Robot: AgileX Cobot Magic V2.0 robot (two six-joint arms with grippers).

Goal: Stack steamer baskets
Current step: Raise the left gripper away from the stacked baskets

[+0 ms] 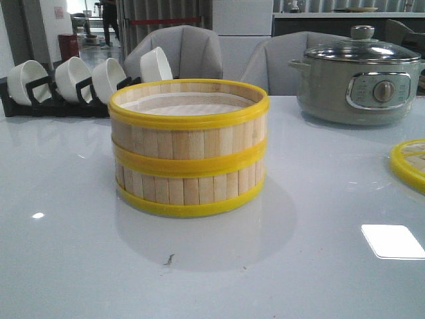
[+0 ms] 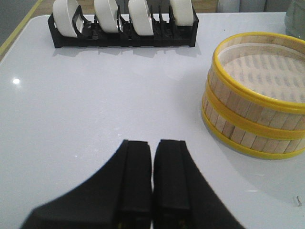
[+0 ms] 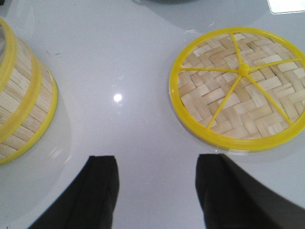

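**Q:** What's biggest in front of you?

**Me:** The white table (image 1: 73,266). On it, the steamer baskets (image 1: 189,147) already sit one on the other, yellow rims meeting flush as far as I can see, pale liner showing inside the top one. The stack stands ahead and off to the inner side of my left gripper (image 2: 151,191), apart from it, and beside my right gripper (image 3: 157,191), on its inner side, also untouched.

**Q:** And your fingers?

**Me:** My left fingers are pressed together with nothing between them. My right ones are spread wide over bare table, holding nothing.

**Q:** What else is around?

**Me:** The grey-green electric pot (image 1: 358,83) far beyond the right gripper, the rack of white bowls (image 2: 123,21) well ahead of the left, and the woven lid (image 3: 239,90) lying flat just ahead of my right fingers.

**Q:** So where could this go wrong?

**Me:** I'd judge the stacking done, so the danger is disturbance. If my right arm swings inward low, a finger could knock the top basket off its seat. If I go for the lid, it lies flat and thin; spread fingers may skid it over the glossy surface rather than catch its rim.
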